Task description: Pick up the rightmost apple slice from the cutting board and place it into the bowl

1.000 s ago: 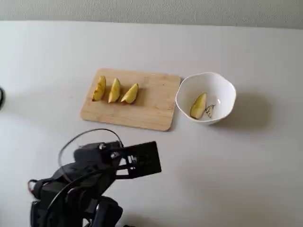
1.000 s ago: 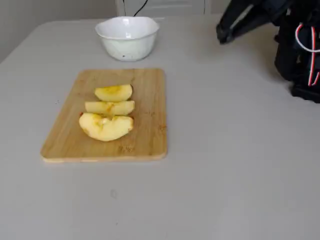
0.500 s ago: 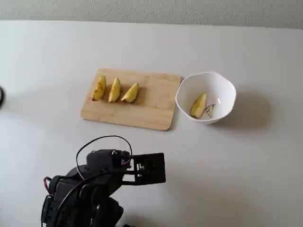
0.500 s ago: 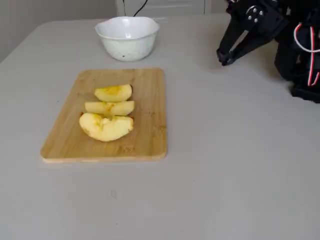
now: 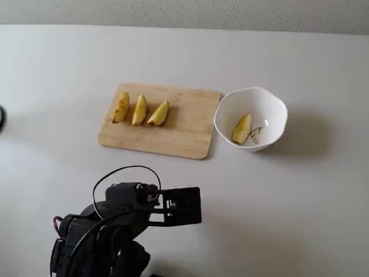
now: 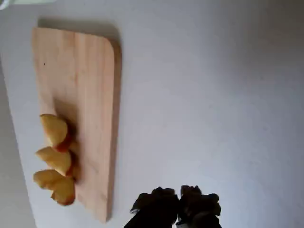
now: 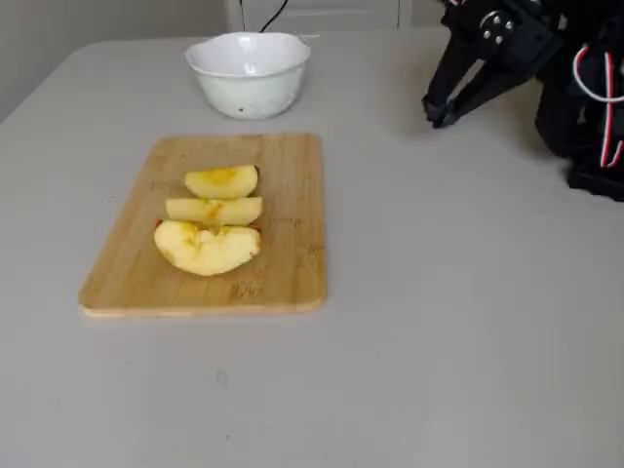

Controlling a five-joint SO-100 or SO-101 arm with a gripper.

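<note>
Nearest in a fixed view is the arm, low and left on the table (image 5: pixel 300 213). Its gripper (image 5: pixel 183 205) is over bare table, well apart from the board. In the wrist view the gripper (image 6: pixel 178 205) tips are pressed together, nothing between them; same in a fixed view, where the gripper (image 7: pixel 437 109) points down to the table.

Next is the cutting board (image 5: pixel 184 135), long axis approx. left-right in that view, flat on the table. It carries 3 slices in a row at its left part, close beside each other. The rightmost apple slice (image 5: pixel 159 113) there has its long axis tilted, upper tip to the right, lower tip to the left. In the wrist view it is the top one (image 6: pixel 54 130) of the row, at the board (image 6: pixel 90 90) edge. In a fixed view this slice (image 7: pixel 222 181) is the farthest, nearest to the bowl, lying approx. left-right on the board (image 7: pixel 283 263).

Farther right in a fixed view, just beside the board, is the bowl (image 5: pixel 271 112). Inside lies 1 more apple wedge (image 5: pixel 241 128), long axis nearly upright in the view. In a fixed view the bowl (image 7: pixel 249 83) stands beyond the board.
</note>
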